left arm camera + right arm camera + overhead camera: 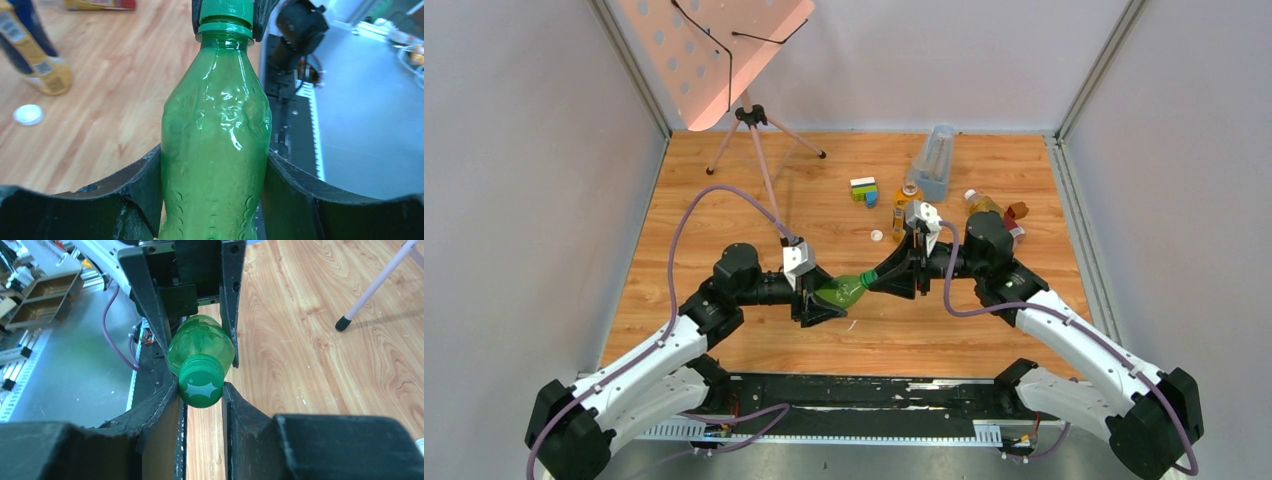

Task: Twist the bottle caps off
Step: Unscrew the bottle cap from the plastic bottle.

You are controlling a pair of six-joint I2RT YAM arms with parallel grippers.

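The left tool (pixel 822 300) clamps the body of the translucent green plastic bottle (pixel 844 291), held level between both tools. The right tool (pixel 876 279) is closed on the round green plastic cap (pixel 201 381) at its fingertips. A small white round cap (pixel 877 236) lies on the wooden surface (pixel 724 190) just beyond the right tool.

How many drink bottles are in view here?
3. The left end effector grips the green bottle, the right end effector its green cap; one amber bottle stands beside the clear container; a second amber bottle is partly hidden behind the right arm.
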